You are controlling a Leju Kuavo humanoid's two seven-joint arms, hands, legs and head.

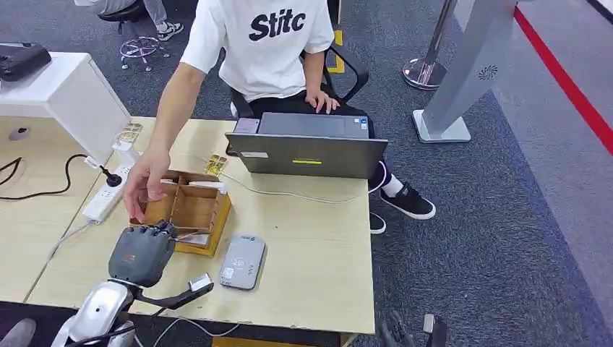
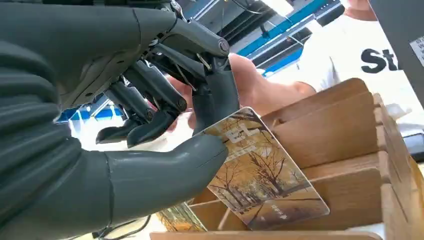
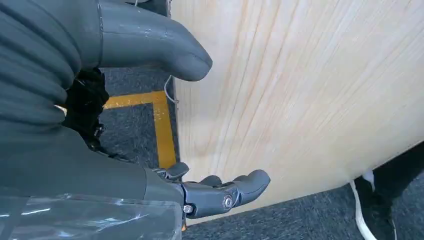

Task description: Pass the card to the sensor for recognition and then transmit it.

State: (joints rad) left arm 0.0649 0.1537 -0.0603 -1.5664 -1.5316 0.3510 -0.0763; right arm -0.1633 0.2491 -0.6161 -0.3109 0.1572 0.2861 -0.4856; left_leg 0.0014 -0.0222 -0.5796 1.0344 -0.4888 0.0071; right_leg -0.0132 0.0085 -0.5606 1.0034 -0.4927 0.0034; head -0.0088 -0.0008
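Pale wooden surface [image 1: 318, 238] carrying a wooden box [image 1: 189, 210], with a grey sensor [image 1: 242, 262] lying flat just right of it. Left hand [image 1: 142, 253] at the box's near edge, pinching a card [image 2: 260, 185] between thumb and fingers, nearer the sensor. Right hand [image 3: 220, 192] hanging beside the surface's near edge, loosely curled, holding nothing. Next, probably rightward and slightly nearer.

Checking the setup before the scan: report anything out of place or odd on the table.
One oddity: a person's hand reaches into the wooden box right beside the robot's left hand, which pinches a card over it. The grey sensor lies flat and unobstructed.
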